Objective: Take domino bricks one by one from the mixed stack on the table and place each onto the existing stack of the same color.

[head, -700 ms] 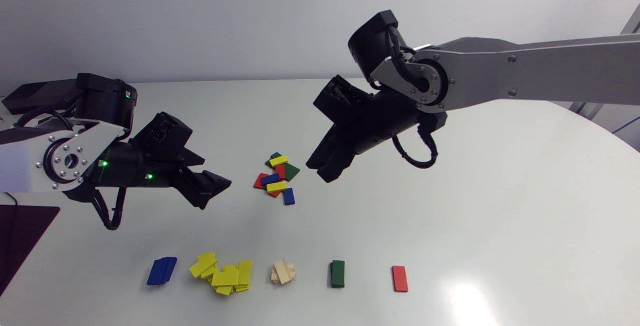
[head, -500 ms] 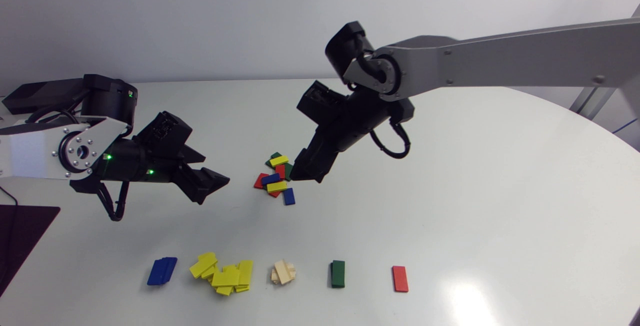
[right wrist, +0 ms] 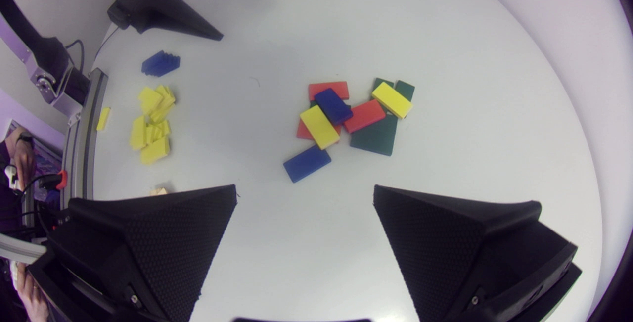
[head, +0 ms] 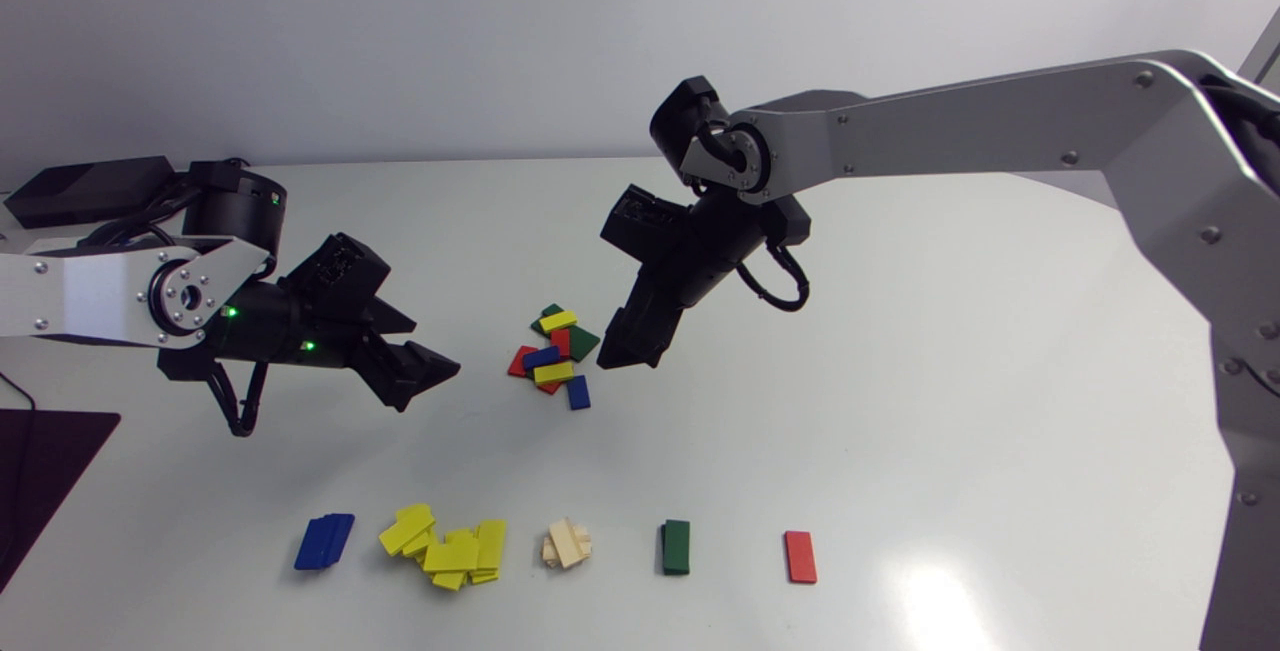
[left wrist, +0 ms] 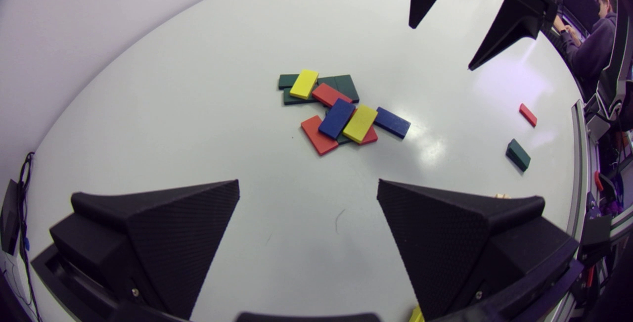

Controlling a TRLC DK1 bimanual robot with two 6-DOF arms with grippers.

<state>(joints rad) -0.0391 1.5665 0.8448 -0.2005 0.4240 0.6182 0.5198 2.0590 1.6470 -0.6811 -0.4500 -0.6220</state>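
Bricks (head: 553,356) heaped on table (head: 900,381), right gripper (head: 627,357) just beside, jaws apart

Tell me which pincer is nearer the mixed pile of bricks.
Right. The right pincer hangs just beside the mixed pile; the left pincer sits farther off on the opposite side.

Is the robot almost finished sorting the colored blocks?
Not yet. Done: a yellow pile, blue stack, pale wooden stack, green stack and red brick sit in a row. In hand: nothing; the right gripper hangs open beside the mixed pile, left gripper open too. Left: about ten bricks there.
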